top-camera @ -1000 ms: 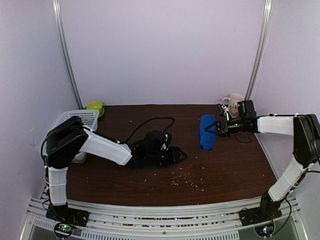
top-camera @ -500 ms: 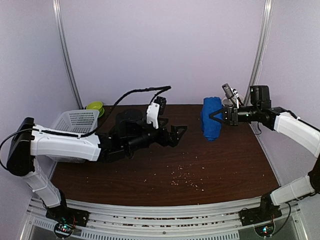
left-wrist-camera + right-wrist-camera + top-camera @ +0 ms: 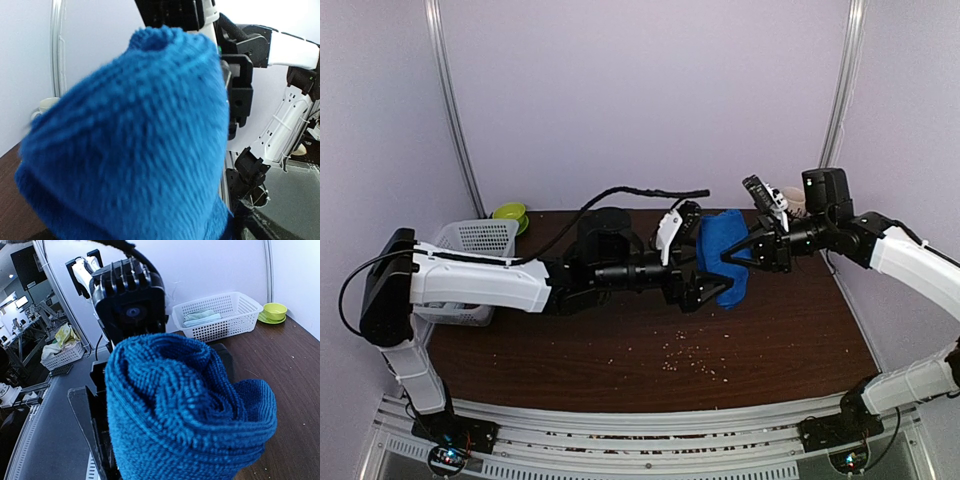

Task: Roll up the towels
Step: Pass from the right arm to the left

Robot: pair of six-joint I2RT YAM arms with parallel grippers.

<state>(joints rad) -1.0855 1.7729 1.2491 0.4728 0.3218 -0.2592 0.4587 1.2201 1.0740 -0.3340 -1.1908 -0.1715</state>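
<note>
The rolled royal blue towel hangs in the air above the brown table, and my right gripper is shut on its right side. From the left, my left gripper reaches it, open, with its fingers spread in front of and behind the roll's left side. In the left wrist view the blue towel fills the frame and hides my own fingers. The right wrist view shows the roll's spiral end with the left wrist behind it. The pale mint-green towel lies in the white basket.
The white basket stands at the table's back left, with a green bowl behind it. A white mug is partly hidden behind my right arm at the back right. Crumbs are scattered over the front middle of the table.
My right gripper lifted the blue towel off the table and carried it left. My left arm rose from the table's middle, swung right to the towel and opened its jaws.
</note>
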